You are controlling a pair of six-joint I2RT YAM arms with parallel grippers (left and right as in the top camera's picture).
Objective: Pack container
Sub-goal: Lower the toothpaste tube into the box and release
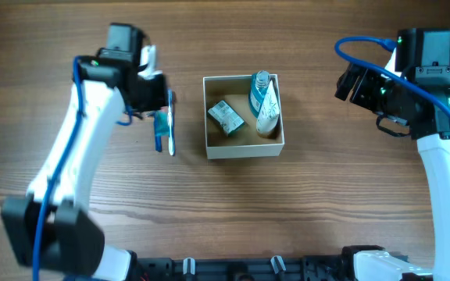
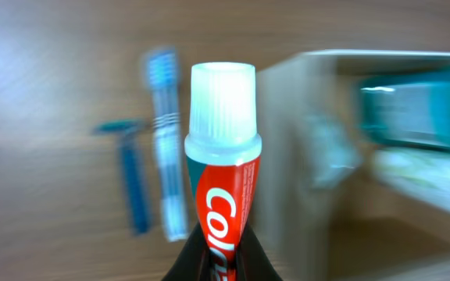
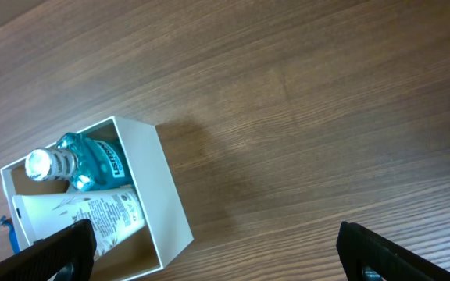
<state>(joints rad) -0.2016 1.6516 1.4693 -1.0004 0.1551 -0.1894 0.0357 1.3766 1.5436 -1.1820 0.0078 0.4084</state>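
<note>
**A:** Start closest to the left wrist camera. What is there?

**B:** The left end effector (image 2: 221, 264). Its dark fingers pinch the near part of a red toothpaste tube (image 2: 225, 203). The tube lies roughly level in the grip, ribbed white cap at the far end.

**A:** And past the tube?

**B:** A toothbrush (image 2: 166, 164) and a blue razor (image 2: 131, 176) lie side by side on the wooden worktop (image 1: 326, 203). The razor is on the side away from the box. Both are blurred in that view. From overhead they lie between the left arm and the box, close to each other.

**A:** Where is the container?

**B:** The container (image 1: 244, 150) sits on the worktop near the middle, just beyond the toothbrush, open side up. It has white walls and a brown floor.

**A:** What lies in it?

**B:** A green-and-white soap packet (image 1: 225, 116) is on the left part of the floor. Along the right wall there is a teal mouthwash bottle (image 1: 259, 87) toward the far corner. A white tube (image 1: 269, 111) lies right against it, nearer the front.

**A:** And the other arm?

**B:** The right end effector (image 3: 213, 230) hangs above bare wood to the right of the container, well apart from it. Its fingers are spread wide.
</note>
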